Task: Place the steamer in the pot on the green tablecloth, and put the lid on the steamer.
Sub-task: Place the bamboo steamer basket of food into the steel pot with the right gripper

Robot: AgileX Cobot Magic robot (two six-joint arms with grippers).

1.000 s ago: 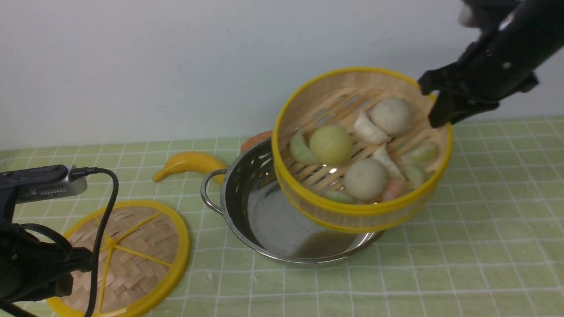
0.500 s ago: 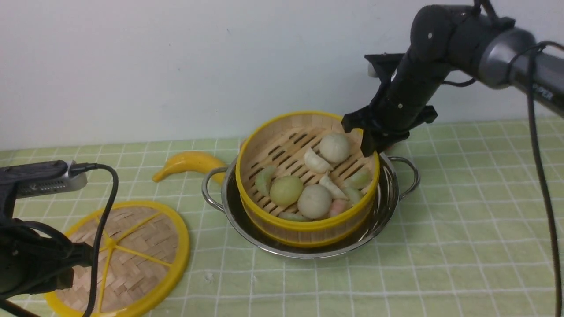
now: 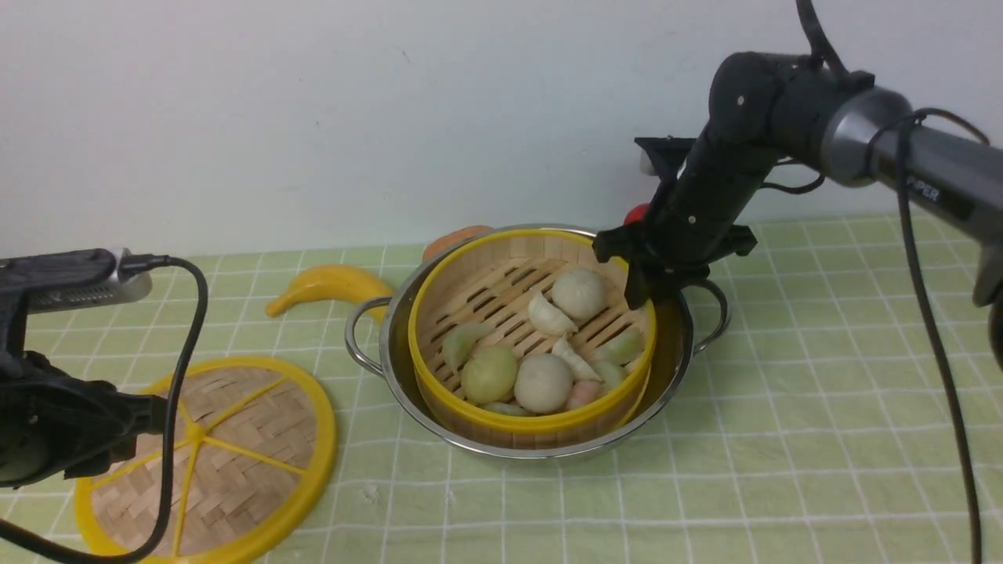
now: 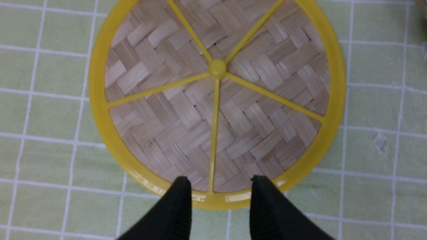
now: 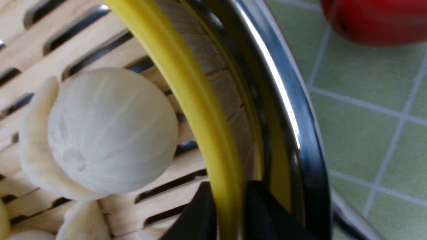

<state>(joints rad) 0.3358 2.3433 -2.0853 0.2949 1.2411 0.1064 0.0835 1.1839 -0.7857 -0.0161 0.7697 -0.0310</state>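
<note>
Fingers of the right gripper [image 3: 639, 291] pinch the yellow rim of the steamer [image 3: 490, 294] on its far right side, wall between them. The steamer sits down inside the pot [image 3: 390, 356] on the green tablecloth [image 3: 783, 407]. The left gripper [image 4: 218, 186], jaws apart, hovers at the near rim of the lid [image 4: 260, 76], which lies flat well left of the pot — nearer that arm, so the pickup likely falls to it.

Lab tabletop, white wall [image 3: 313, 117], green tablecloth [image 3: 823, 392]
</note>
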